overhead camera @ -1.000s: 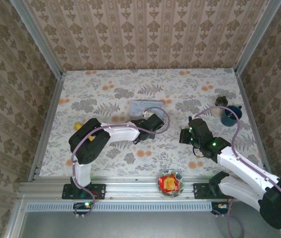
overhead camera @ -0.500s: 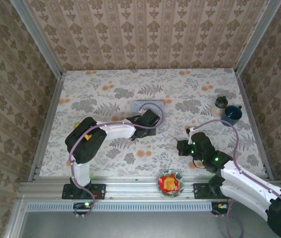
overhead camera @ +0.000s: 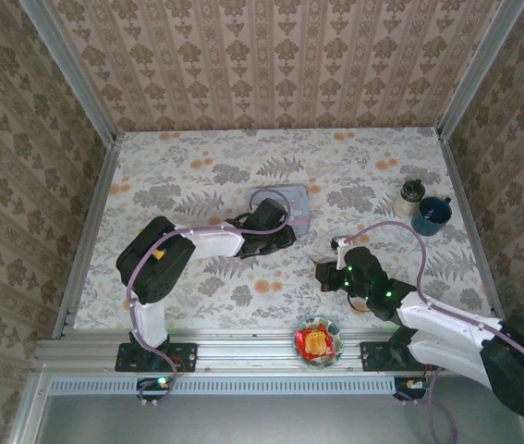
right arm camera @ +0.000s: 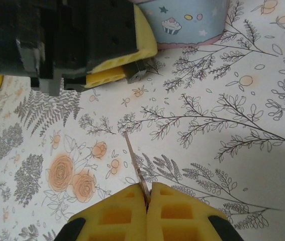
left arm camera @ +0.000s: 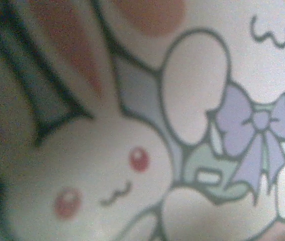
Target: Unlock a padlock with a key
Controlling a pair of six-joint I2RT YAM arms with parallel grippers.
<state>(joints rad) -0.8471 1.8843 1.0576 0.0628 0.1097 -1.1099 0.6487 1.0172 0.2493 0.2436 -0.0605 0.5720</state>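
- The left arm stretches low across the bench (overhead camera: 197,148) toward its middle. The left hand (right arm camera: 126,69) lies close over the surface, its yellow pads closed partway on the small dark padlock (right arm camera: 135,72), which pokes out just beside the blue tin (right arm camera: 182,20).
- The right arm bends in from the near right corner. The right hand (right arm camera: 147,193) points at the left hand, pressed tight on a thin silvery key (right arm camera: 133,159), whose tip is apart from the padlock.

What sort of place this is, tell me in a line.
Probably a robot test cell, not a home: wallpapered walls held in aluminium framing, a floral tabletop, and a left arm and right arm bolted at its near edge.
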